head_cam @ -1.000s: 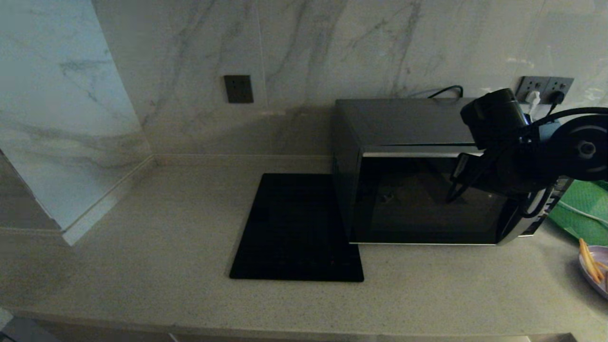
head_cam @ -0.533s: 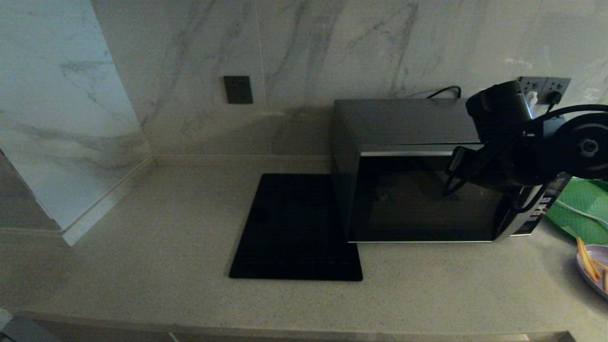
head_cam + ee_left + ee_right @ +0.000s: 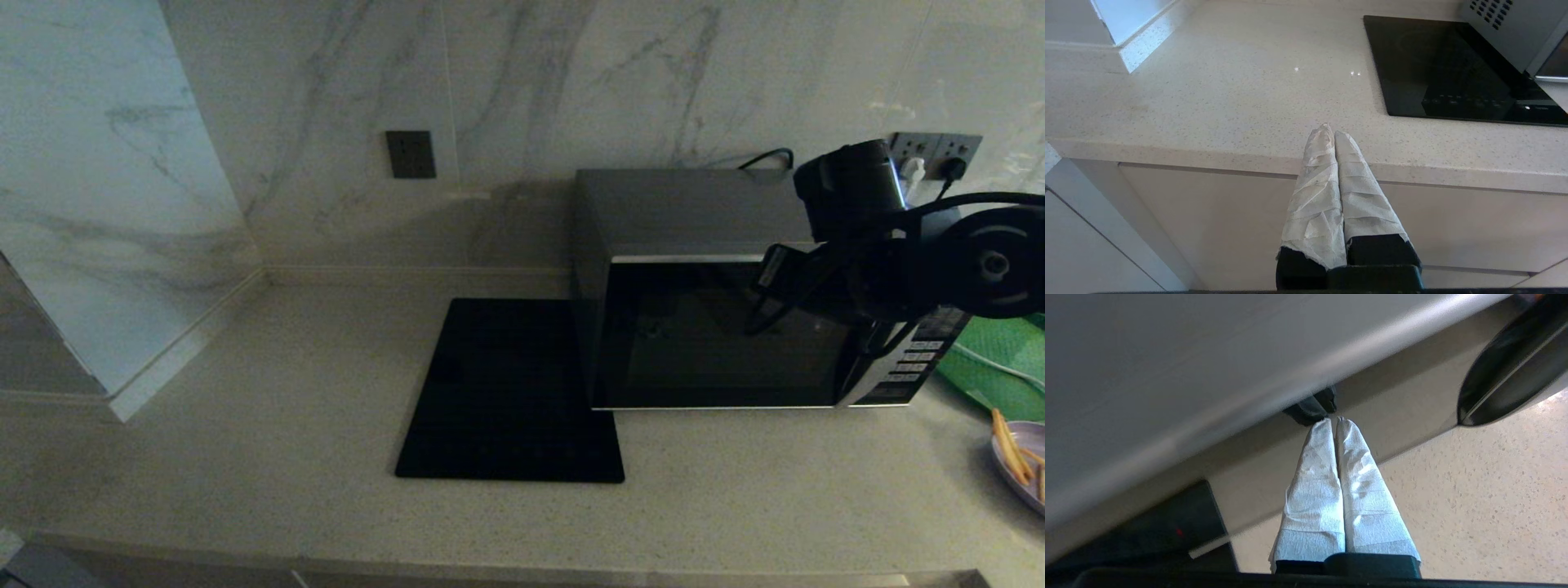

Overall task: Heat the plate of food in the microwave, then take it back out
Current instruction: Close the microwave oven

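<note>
The microwave [image 3: 718, 294] stands on a speckled pale counter [image 3: 286, 425] against a marble wall [image 3: 571, 90], its dark glass door [image 3: 710, 339] facing forward and looking closed. At the door's right side is a black button panel [image 3: 910, 363] with rows of small pale keys; their lettering is too small to read, and no brand name can be made out on the casing.

The right arm [image 3: 914, 261] reaches across the front of the microwave's upper right part. In the right wrist view, the right gripper [image 3: 1336, 422] has its 2 white-wrapped fingers [image 3: 1314, 490] pressed together with nothing between them, and the tips sit right at the glossy door, where a dark reflection meets them. Whether they actually touch the glass cannot be told.

The plate of food [image 3: 1024, 469] lies on the counter at the far right edge of the head view, well apart from the microwave door, with orange sticks on its pale lilac surface. Behind it is a green tray [image 3: 1000, 367].

A flat black glass cooktop lies just beside the microwave on its left. On the wall are a dark switch plate [image 3: 410, 153] and a double socket [image 3: 935, 151] with plugs in it.

The left gripper [image 3: 1333, 132] hangs at the counter's front edge, its 2 wrapped fingers closed together and empty.
</note>
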